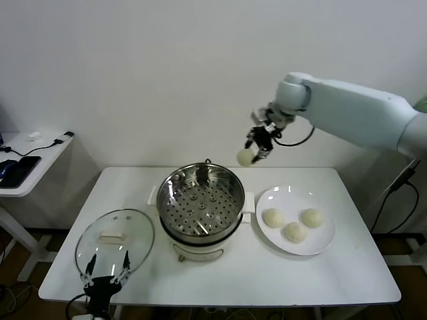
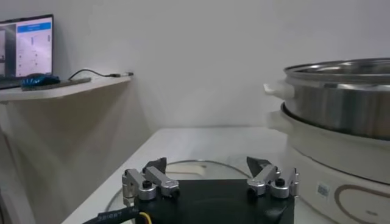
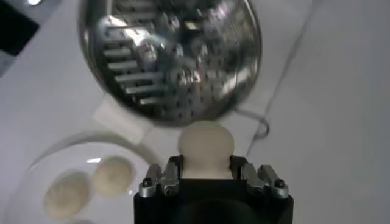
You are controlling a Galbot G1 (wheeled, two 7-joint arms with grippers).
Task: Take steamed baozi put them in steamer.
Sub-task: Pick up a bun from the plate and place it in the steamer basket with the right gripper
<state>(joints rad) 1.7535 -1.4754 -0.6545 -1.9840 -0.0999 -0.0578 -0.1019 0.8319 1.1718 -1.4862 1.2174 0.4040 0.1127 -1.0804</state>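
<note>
My right gripper (image 1: 252, 152) hangs in the air behind the steamer's back right rim, shut on one pale baozi (image 1: 245, 157). In the right wrist view that baozi (image 3: 205, 143) sits squeezed between the jaws of the right gripper (image 3: 206, 168), with the steamer (image 3: 170, 55) beyond it. The steamer (image 1: 201, 203) stands at the table's middle, its perforated tray bare. Three baozi lie on the white plate (image 1: 295, 250) to its right, the nearest one (image 1: 272, 217) beside the steamer handle. My left gripper (image 1: 107, 270) rests open at the table's front left edge.
A clear glass lid (image 1: 115, 241) with a whitish handle lies flat to the left of the steamer, just ahead of the left gripper (image 2: 208, 171). A side table (image 1: 27, 160) with a phone and cables stands at far left. A wall rises behind the table.
</note>
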